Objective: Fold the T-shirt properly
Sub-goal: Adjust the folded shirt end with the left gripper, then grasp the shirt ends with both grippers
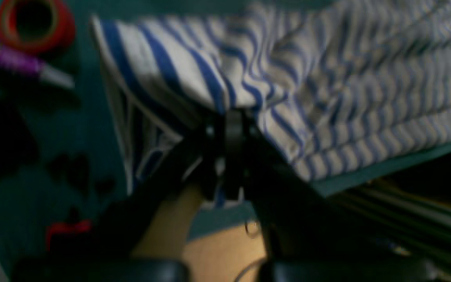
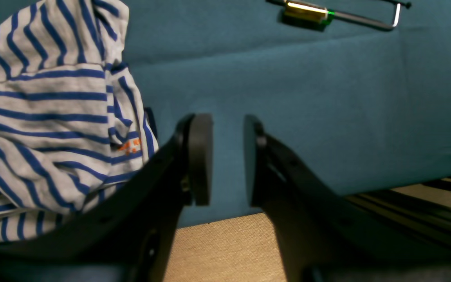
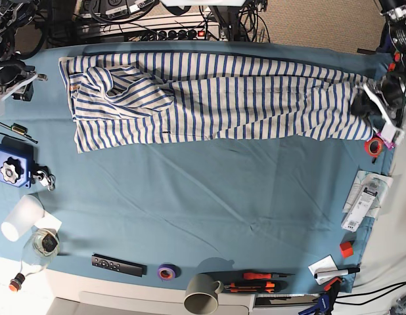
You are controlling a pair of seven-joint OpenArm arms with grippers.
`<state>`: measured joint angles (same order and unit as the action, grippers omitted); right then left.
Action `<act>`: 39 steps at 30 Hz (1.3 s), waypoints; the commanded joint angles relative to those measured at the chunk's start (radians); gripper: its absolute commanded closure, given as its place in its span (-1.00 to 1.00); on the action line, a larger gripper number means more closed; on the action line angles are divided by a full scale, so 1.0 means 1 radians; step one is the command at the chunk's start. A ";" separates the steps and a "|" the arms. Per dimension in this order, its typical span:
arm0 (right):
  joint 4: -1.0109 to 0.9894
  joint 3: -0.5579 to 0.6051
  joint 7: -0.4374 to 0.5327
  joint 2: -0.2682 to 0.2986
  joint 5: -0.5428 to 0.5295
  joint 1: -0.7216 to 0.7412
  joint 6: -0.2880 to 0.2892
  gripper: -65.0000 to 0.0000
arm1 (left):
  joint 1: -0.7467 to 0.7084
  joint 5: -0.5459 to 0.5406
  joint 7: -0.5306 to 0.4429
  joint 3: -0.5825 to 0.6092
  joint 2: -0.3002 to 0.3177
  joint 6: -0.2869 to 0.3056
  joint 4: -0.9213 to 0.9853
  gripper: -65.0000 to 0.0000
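Observation:
The white T-shirt with blue stripes (image 3: 209, 98) lies stretched sideways along the far part of the teal cloth (image 3: 209, 197). My left gripper (image 3: 360, 104) is shut on the shirt's right end. In the left wrist view, the gripper (image 1: 233, 117) pinches a fold of the shirt (image 1: 327, 90) at the table edge. My right gripper (image 3: 19, 88) is off the shirt's left end. In the right wrist view it (image 2: 227, 156) is open and empty above the cloth, with the shirt (image 2: 45, 117) bunched to its left, not touching it.
A red tape roll (image 3: 372, 146) lies by the left gripper and also shows in the left wrist view (image 1: 33, 25). A brass-tipped tool (image 2: 307, 11), a blue box (image 3: 9, 167) and a white cup (image 3: 19, 216) are on the left. A remote (image 3: 117, 264), purple tape (image 3: 167, 271) and a mug (image 3: 203, 293) line the near edge.

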<state>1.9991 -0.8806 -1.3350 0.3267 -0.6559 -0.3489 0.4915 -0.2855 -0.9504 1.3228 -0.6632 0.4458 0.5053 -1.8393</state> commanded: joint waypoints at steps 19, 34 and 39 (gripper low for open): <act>0.016 -0.007 0.023 0.019 -0.010 0.002 -0.002 0.55 | -0.011 0.176 -0.217 -0.007 -0.022 -0.005 0.000 0.19; 0.016 -0.007 0.027 0.020 -0.010 0.003 -0.002 0.55 | -0.011 0.375 -0.307 0.000 -0.119 0.019 0.010 0.00; 0.016 -0.007 0.026 0.020 -0.010 0.003 -0.002 0.55 | -0.011 0.374 -0.311 0.000 -0.119 0.020 0.021 0.00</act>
<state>1.9995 -0.8787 -1.3308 0.3260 -0.6563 -0.3489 0.4923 -0.3012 -0.5655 1.0298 -0.6598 0.3103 0.5220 -1.8069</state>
